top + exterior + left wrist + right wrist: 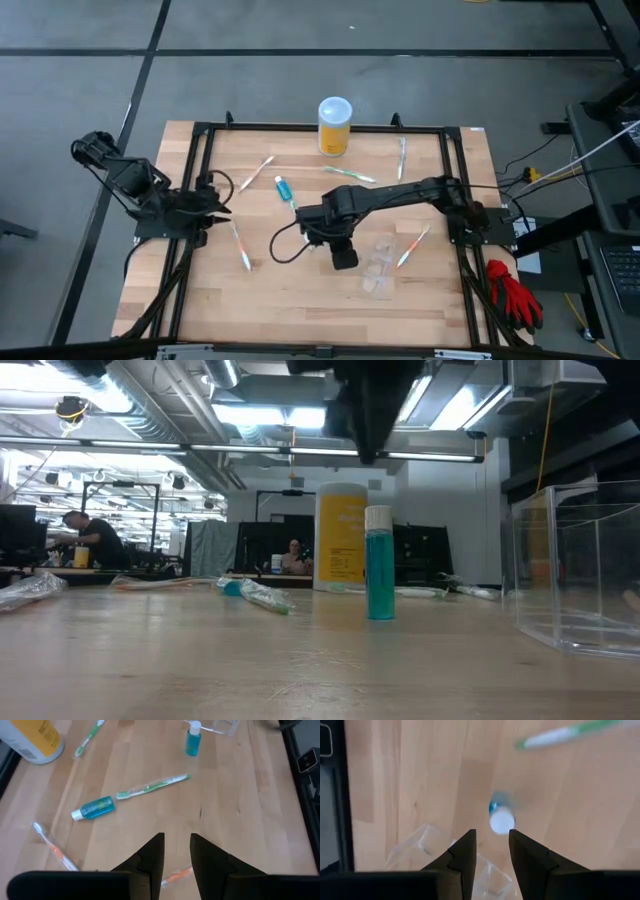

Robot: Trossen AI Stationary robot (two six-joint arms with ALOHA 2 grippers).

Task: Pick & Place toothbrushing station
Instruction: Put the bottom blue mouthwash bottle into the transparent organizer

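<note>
While the right gripper (491,847) is hovering with fingers parted above the upright teal tube (500,818), a misaligned descent is risking toppling it against the clear cup (420,847)

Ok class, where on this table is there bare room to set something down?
Bare wood lies between the table's near edge and the left-side orange-tipped toothbrush and clear cup. Crowded: the middle, around the right gripper, lying teal tube and green toothbrush.
</note>
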